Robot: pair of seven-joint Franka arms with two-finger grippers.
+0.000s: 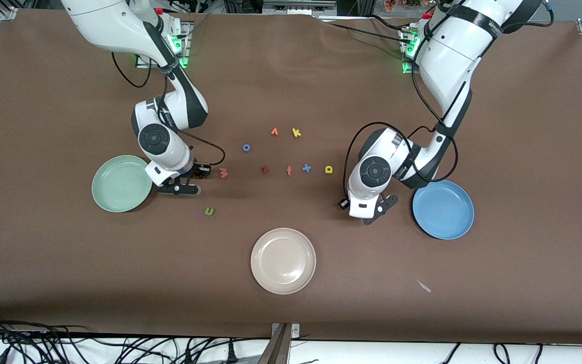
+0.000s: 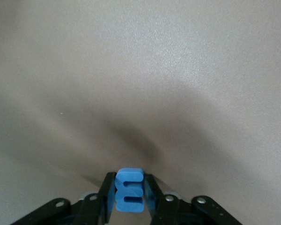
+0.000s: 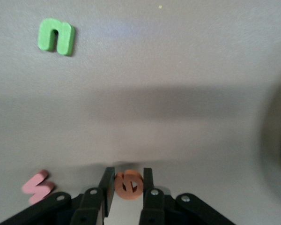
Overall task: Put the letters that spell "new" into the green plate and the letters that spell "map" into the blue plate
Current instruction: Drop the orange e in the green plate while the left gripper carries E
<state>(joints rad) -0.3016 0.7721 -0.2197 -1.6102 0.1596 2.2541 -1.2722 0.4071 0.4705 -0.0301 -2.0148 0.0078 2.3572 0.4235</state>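
My left gripper (image 1: 376,212) (image 2: 129,193) is shut on the blue m (image 2: 129,190), low over the cloth beside the blue plate (image 1: 443,209). Next to the green plate (image 1: 121,183), my right gripper (image 1: 186,188) (image 3: 129,186) is shut on the orange e (image 3: 129,184). The salmon w (image 1: 224,173) (image 3: 37,186) lies close to that gripper. The green n (image 1: 209,211) (image 3: 56,36) lies nearer to the front camera than the w. A yellow a (image 1: 329,169) lies mid-table toward the left arm's end. A small blue-teal round letter (image 1: 246,147) lies farther back.
A beige plate (image 1: 283,260) stands nearest the front camera at mid-table. Other letters lie in the middle: dark red z (image 1: 264,169), salmon f (image 1: 289,171), blue x (image 1: 306,168), yellow k (image 1: 296,132), and an orange letter (image 1: 274,132). A pale scrap (image 1: 424,286) lies on the cloth.
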